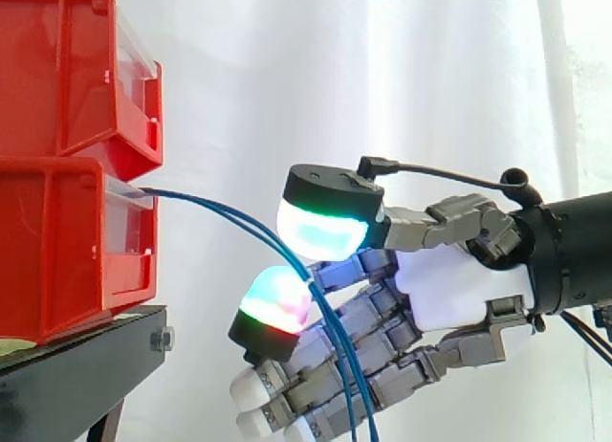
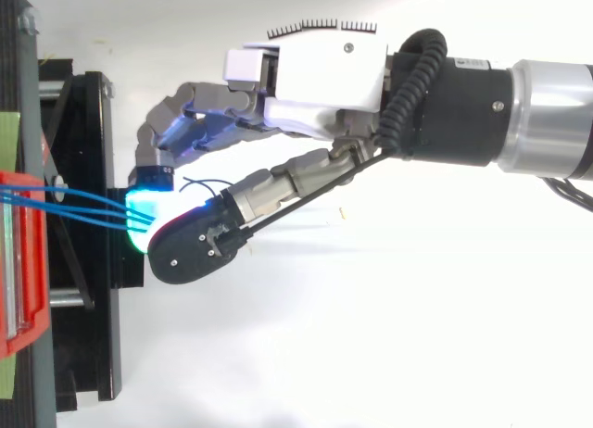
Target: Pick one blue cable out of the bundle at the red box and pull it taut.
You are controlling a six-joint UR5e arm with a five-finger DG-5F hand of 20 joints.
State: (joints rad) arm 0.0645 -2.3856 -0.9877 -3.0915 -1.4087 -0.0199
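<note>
Our hand [image 1: 459,294] reaches in from the right and is curled round the blue cables [image 1: 344,365]. These leave the front of the lower red box [image 1: 57,241] on the left and arc down to the right. They pass through the narrow gap between the thumb pad [image 1: 320,232] above and a finger pad [image 1: 277,303] below, then hang on past the other fingers. We judge the pinch is set close to the box so that a pull to the right would straighten the short sagging run. More than one strand lies between the pads, so we have not singled one out, and nothing is taut yet. The box rests on the black stand [image 1: 86,365], which should brace it against the pull.
</note>
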